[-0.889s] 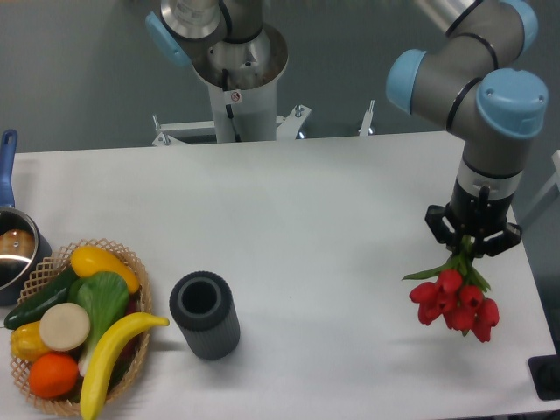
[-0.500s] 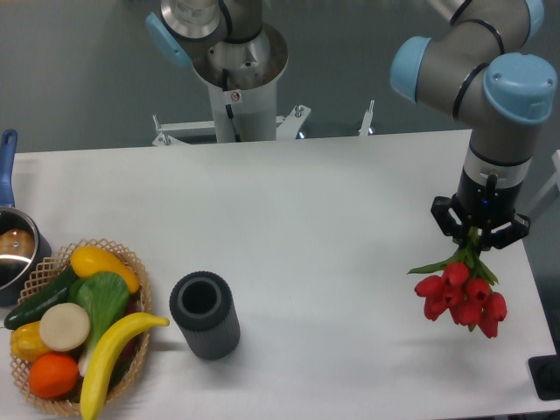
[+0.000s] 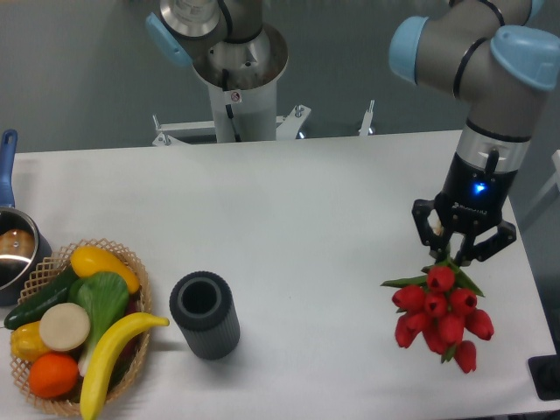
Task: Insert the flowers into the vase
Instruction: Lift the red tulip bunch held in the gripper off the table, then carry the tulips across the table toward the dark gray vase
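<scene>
Since the earlier frames the gripper [image 3: 458, 252] has shifted a little to the left and toward the camera, and the flowers [image 3: 439, 312] have come along with it, now hanging lower in the picture and further from the table's right edge. The bunch also looks larger and more spread than before.

The gripper points down at a slant from the arm [image 3: 490, 114] and its two fingers are closed around the green stems just above the buds, so it is holding the flowers by the stem end. A small blue light shows on the wrist above the fingers. The red tulip buds hang below the fingers, heads down and fanned toward the camera, with a green leaf sticking out to the left and another to the right. The bunch is over the right part of the white table [image 3: 306, 201]; whether the lowest buds touch the surface cannot be told.

The vase [image 3: 205, 314] stands upright on the table well to the left of the flowers, its dark opening facing up and nothing in it. Just beside it on the left is a woven basket [image 3: 133, 262] holding fruit and vegetables, among them a banana [image 3: 112, 348] whose tip reaches close to the vase, an orange [image 3: 51, 374] and a green leafy piece. At the far left edge sits a pot [image 3: 14, 252] with a blue handle. Behind the table rises the robot base [image 3: 234, 66]
</scene>
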